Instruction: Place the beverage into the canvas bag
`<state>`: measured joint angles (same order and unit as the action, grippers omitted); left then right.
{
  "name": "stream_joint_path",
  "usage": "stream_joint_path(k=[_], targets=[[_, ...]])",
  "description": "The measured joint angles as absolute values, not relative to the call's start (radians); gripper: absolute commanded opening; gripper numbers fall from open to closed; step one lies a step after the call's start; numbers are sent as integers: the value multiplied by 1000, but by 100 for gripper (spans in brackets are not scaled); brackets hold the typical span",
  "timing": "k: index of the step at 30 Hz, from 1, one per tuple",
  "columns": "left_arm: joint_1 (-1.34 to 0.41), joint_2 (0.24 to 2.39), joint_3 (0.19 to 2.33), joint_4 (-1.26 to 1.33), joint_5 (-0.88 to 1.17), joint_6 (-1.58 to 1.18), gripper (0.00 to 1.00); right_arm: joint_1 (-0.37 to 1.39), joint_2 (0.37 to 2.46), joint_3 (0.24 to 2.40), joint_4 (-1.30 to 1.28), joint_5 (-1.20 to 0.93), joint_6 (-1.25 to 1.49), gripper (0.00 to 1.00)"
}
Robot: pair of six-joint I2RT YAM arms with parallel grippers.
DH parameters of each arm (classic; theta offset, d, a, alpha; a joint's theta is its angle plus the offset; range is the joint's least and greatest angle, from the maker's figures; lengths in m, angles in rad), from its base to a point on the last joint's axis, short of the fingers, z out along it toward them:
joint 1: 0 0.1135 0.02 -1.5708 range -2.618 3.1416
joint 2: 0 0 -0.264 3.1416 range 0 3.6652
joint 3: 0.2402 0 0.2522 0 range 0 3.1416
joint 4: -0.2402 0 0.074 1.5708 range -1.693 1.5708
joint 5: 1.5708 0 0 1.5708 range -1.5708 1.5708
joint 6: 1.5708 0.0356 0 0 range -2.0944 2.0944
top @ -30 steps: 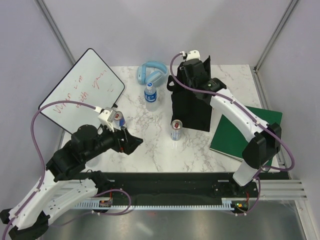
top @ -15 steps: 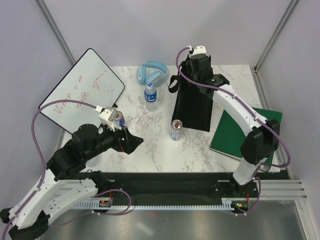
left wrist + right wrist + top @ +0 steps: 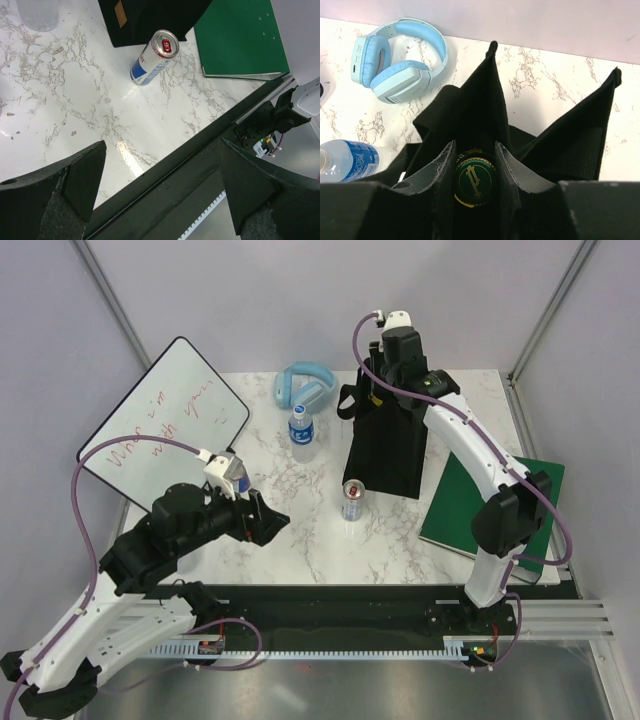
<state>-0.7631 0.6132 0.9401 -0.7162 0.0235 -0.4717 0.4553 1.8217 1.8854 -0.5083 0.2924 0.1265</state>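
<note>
The black canvas bag (image 3: 385,455) stands upright at the back middle of the table. My right gripper (image 3: 393,375) is over its open top. In the right wrist view the right gripper (image 3: 474,167) is shut on a bottle with a green cap (image 3: 474,182), held down between the bag's fabric walls (image 3: 570,145). A silver and blue can (image 3: 352,498) stands on the marble just left of the bag's front, and also shows in the left wrist view (image 3: 155,57). My left gripper (image 3: 265,525) is open and empty, raised over the front left of the table (image 3: 160,185).
A water bottle (image 3: 301,427) and blue headphones (image 3: 300,385) sit behind and left of the bag. A whiteboard (image 3: 160,430) leans at the far left. A green book (image 3: 490,505) lies right of the bag. A small blue can-like thing (image 3: 237,478) shows behind my left wrist.
My right gripper has moved a little toward the back over the bag's top, with the bottle in it. My left arm has shifted slightly right.
</note>
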Motion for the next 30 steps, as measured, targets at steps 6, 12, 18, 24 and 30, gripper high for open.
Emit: stream_joint_path(k=[6,12,18,24,30], targets=[[-763,615,940,-716,23,-465,99,448,1855,1886,-508,302,117,0],[-763,615,946,-716,23,-463,99,424,1881,1792,-445,274,114,0],[-763,616,947,-716,16,-462,99,405,1881,1662,-341,208,106,0],[-763,620,947,-716,-1,-462,99,382,1878,1574,-217,154,108,5],[-763,638,947,-716,-8,-456,99,376,1878,1530,-184,155,111,16]])
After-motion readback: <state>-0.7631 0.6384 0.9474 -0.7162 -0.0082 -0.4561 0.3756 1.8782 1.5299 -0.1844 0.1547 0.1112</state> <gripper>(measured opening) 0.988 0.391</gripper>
